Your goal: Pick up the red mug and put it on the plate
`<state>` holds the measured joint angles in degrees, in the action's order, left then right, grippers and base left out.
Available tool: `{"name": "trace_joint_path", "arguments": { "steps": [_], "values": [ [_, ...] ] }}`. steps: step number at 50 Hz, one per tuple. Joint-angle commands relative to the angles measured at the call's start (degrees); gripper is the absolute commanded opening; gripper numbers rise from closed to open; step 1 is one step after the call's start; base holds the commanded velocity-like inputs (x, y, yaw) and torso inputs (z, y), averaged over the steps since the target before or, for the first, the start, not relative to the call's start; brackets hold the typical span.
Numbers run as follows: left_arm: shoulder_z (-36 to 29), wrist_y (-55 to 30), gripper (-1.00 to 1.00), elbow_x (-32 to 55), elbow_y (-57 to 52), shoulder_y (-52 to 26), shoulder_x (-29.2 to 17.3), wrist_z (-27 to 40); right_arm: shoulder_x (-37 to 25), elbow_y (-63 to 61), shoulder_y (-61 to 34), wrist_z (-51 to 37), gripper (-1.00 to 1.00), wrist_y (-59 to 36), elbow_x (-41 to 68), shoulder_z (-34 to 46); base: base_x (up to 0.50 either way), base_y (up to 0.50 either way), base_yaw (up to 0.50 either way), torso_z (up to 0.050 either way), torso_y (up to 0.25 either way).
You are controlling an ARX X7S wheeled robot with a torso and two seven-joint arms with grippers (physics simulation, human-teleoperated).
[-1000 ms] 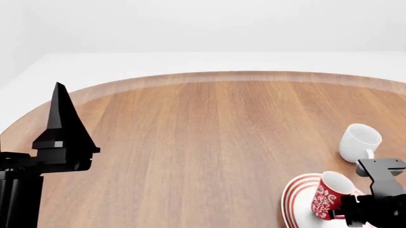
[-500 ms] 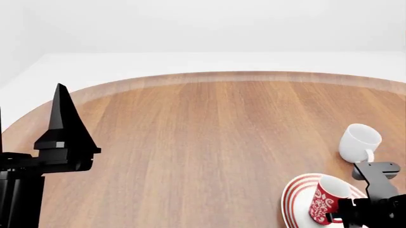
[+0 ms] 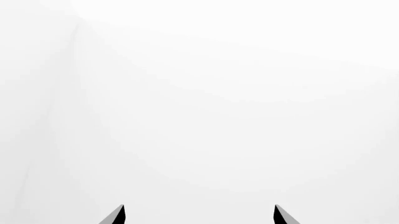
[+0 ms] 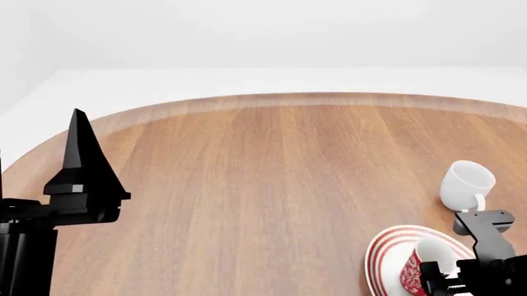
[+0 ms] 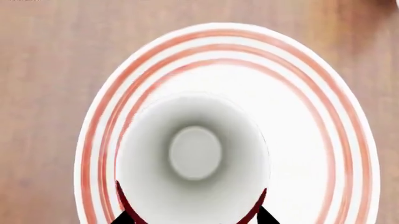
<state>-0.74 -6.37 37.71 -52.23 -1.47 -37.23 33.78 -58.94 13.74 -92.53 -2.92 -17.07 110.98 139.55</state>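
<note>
right gripper [image 5: 193, 218], jaws closed on the red mug [image 5: 193, 158], seen straight down the mug's white bore: mouth faces the wrist camera, long axis in line with the approach. the mug lies within the ringed rim of the plate [image 5: 339, 140]; whether its base touches cannot be told. the release probably turns on this centring. left gripper [image 4: 78, 160], jaws apart and empty, well away across the table [image 4: 272, 172]; a white mug [image 4: 467, 185] stands just beyond the plate.

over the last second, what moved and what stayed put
The right gripper has carried the red mug downward over the plate, lower in the head view and more upright than before. It stays clamped on the mug. The white mug, the left gripper and the table have not moved.
</note>
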Motion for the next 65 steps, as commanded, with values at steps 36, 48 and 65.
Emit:
{"name": "trace_joint_path", "arguments": {
  "steps": [36,48,65],
  "values": [
    [-0.23,0.39,1.0,0.19,0.57,-0.13,-0.48,0.56,-15.16,-25.3,-20.36,-2.76,1.0,-17.2,-11.42,1.85,0.0,0.0,0.0,0.0,0.0],
    [-0.19,0.45,1.0,0.27,0.26,-0.08,-0.72,0.81,-30.9,-37.09,-35.49,-9.71,1.0,-38.93,-13.11,-4.76,0.0,0.0,0.0,0.0,0.0],
    [-0.09,0.73,1.0,0.53,0.16,-0.05,-0.99,0.99,-31.06,-42.74,-41.06,-29.11,1.0,-49.03,5.1,-38.5,0.0,0.0,0.0,0.0,0.0]
  ]
}}
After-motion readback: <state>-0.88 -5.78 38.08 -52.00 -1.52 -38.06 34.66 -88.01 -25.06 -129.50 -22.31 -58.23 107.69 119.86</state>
